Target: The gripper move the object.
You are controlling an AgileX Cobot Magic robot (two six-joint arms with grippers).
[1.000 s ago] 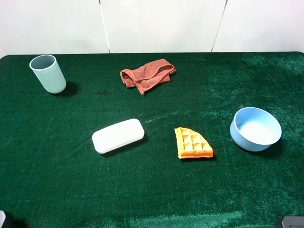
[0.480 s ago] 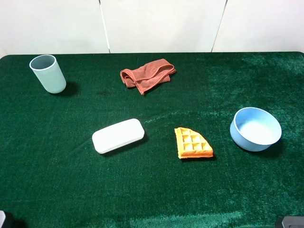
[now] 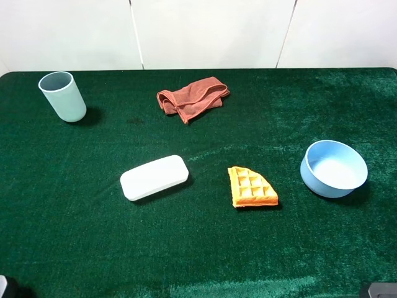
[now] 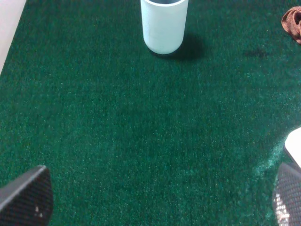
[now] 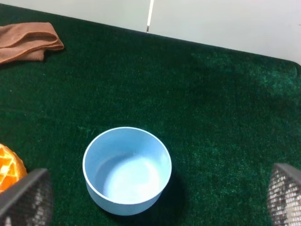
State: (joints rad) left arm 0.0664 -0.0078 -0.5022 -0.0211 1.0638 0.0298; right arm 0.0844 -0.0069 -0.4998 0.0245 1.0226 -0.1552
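Observation:
The object, a flat white rounded case (image 3: 154, 177), lies on the green table left of centre. Its edge shows in the left wrist view (image 4: 295, 143). My left gripper (image 4: 157, 200) is open and empty, high over bare cloth, with the case off to one side beyond a fingertip (image 4: 288, 195). My right gripper (image 5: 155, 200) is open and empty, near the light blue bowl (image 5: 127, 169). In the exterior high view only slivers of the arms show, at the bottom left corner (image 3: 3, 287) and the bottom right corner (image 3: 378, 290).
An orange waffle wedge (image 3: 250, 187) lies right of the case. The light blue bowl (image 3: 334, 168) stands at the right. A pale blue cup (image 3: 62, 96) stands at the back left. A rust-red cloth (image 3: 191, 97) lies at the back centre.

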